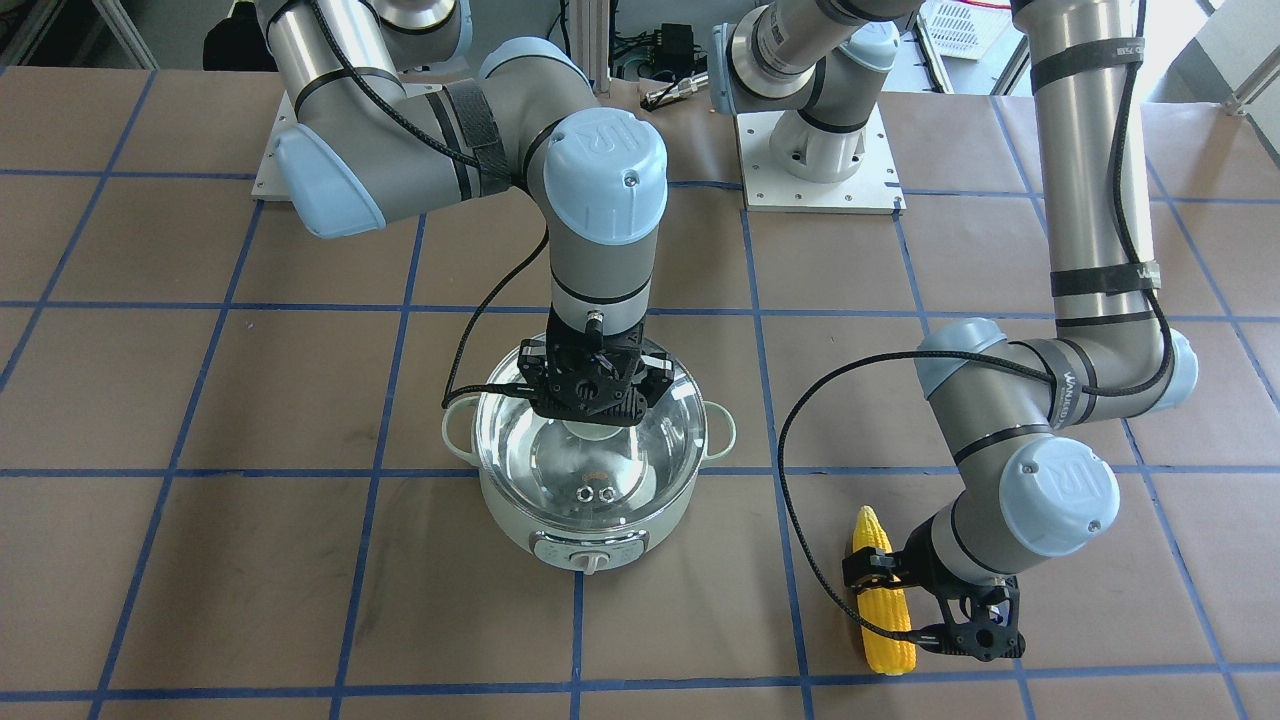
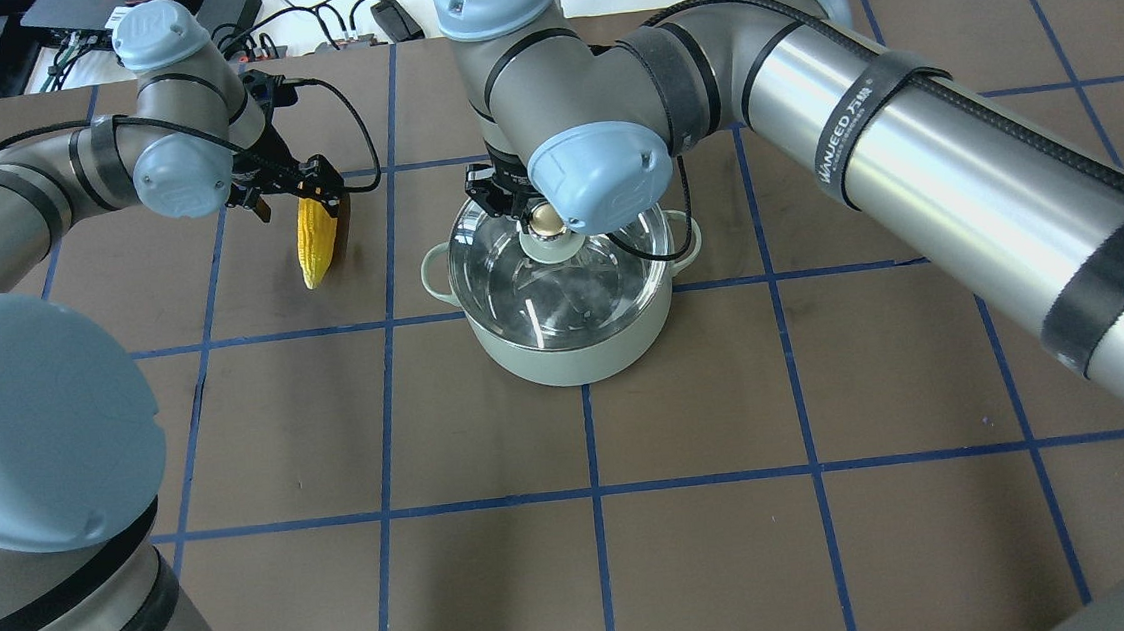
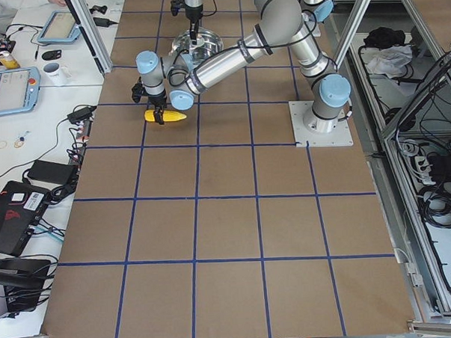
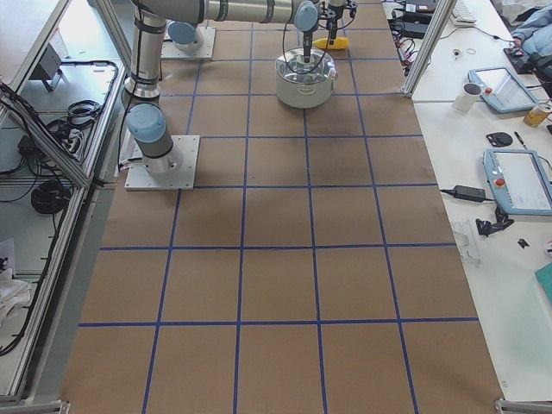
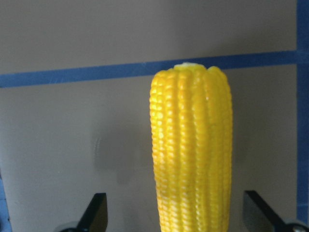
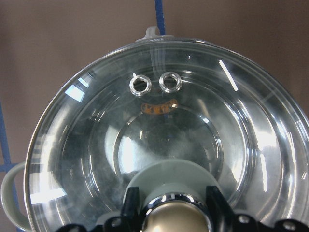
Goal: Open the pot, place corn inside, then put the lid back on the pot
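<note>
The mint-green pot (image 1: 560, 525) stands mid-table with the glass lid (image 1: 640, 465) seated on it. My right gripper (image 1: 592, 420) points straight down over the lid. In the right wrist view its fingers (image 6: 131, 205) press both sides of the beige knob (image 6: 176, 217), shut on it. The yellow corn (image 1: 880, 610) lies flat on the table to the pot's left in the overhead view (image 2: 315, 240). My left gripper (image 2: 302, 200) is lowered over the corn's middle. In the left wrist view it is open (image 5: 176, 212), one finger on each side of the corn (image 5: 193, 145), with gaps.
The table is brown paper with a blue tape grid. The arms' white base plates (image 1: 820, 160) sit at the robot's edge. The right arm's wrist (image 2: 601, 177) hangs over the pot. Side benches hold tablets and cups (image 4: 517, 177).
</note>
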